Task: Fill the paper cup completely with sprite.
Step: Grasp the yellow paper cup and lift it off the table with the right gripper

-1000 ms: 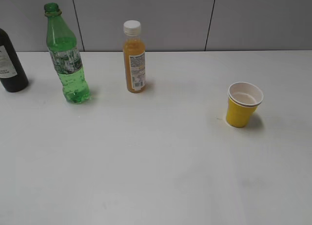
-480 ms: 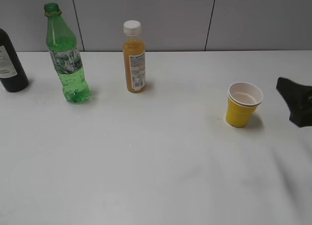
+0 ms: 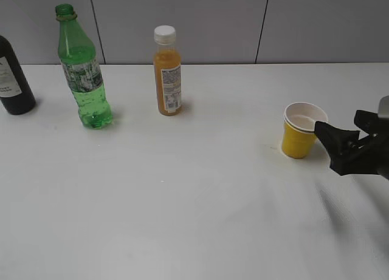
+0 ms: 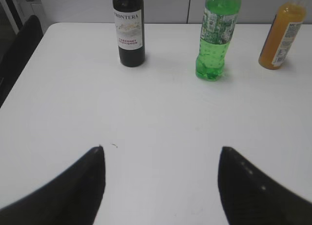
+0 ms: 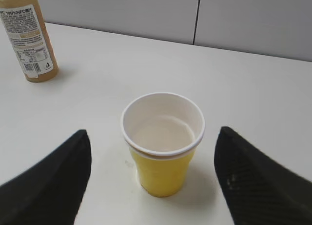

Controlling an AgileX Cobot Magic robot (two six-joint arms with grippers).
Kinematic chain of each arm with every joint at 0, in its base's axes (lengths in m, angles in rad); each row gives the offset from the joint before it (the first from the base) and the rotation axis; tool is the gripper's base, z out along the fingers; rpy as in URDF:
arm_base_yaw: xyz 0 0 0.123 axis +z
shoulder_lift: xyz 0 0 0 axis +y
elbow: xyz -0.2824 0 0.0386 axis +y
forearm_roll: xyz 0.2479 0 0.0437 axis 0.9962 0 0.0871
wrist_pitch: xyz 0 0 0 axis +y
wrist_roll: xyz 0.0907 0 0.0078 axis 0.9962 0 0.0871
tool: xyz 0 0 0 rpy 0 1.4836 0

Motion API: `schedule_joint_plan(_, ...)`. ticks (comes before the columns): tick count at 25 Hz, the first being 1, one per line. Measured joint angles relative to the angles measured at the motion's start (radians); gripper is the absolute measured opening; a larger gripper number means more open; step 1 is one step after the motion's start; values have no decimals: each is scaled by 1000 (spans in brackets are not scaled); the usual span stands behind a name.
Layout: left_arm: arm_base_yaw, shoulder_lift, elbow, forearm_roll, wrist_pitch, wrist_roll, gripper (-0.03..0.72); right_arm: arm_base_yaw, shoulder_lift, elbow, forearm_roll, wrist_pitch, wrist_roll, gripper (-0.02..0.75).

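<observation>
Presently listed: paper cup (image 5: 163,142), upright on the bench (image 3: 194,195), well right of the orange juice bottle (image 3: 166,70). Judged light, thin-walled, easily crushed; best taken mid-wall, gently. Right gripper (image 5: 151,181) jaws open, flanking it untouching. Left gripper (image 4: 161,186) jaws open, empty.

The right hand (image 3: 338,134), jaws apart, sits just beside the upright paper cup (image 3: 302,132).
</observation>
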Motion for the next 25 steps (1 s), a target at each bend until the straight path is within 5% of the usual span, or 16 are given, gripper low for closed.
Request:
schedule_joint_plan(8,0,0,0,0,0,0,552,0,197,1,52,-194,0,608)
schedule_joint_plan(25,0,0,0,0,0,0,552,0,539,-44,57,-215,-1,605)
